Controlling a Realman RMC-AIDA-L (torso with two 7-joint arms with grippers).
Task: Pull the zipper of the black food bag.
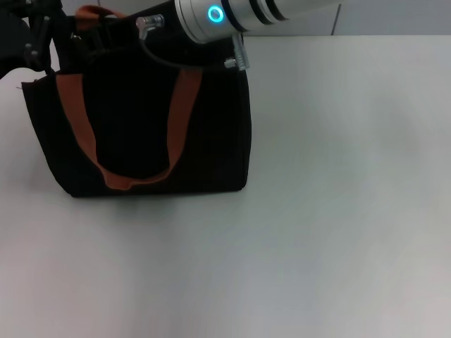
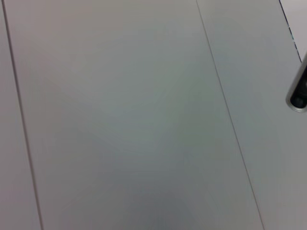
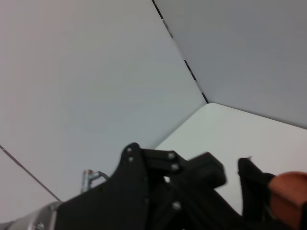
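Standing on the white table (image 1: pixel 338 211), the black food bag (image 1: pixel 211 134) sat upright, its orange-brown handle (image 1: pixel 74 134) drooping down the side facing the robot. The right arm (image 1: pixel 239 14) reached across above the bag's top rim, and the right gripper (image 1: pixel 151 39) hung at that rim, between the 2 strap ends; whether its claw was apart, together or clamped on anything could not be told, since dark parts ran into the dark fabric. The left gripper (image 1: pixel 32 39) sat at the bag's far corner on the robot's left side, just beside the rim, and its claw could not be read either. The zipper could not be picked out anywhere along the rim; the arm covered most of that line. The left wrist view showed only pale panels and a dark, silver-rimmed object at the right edge.

Judging from this, the main risk was a pull that caught a strap or loose fabric instead of the small tab, because the tab lay hidden among black folds. A soft, unbraced bag could also slide or tip along the table if the left gripper held nothing firm.
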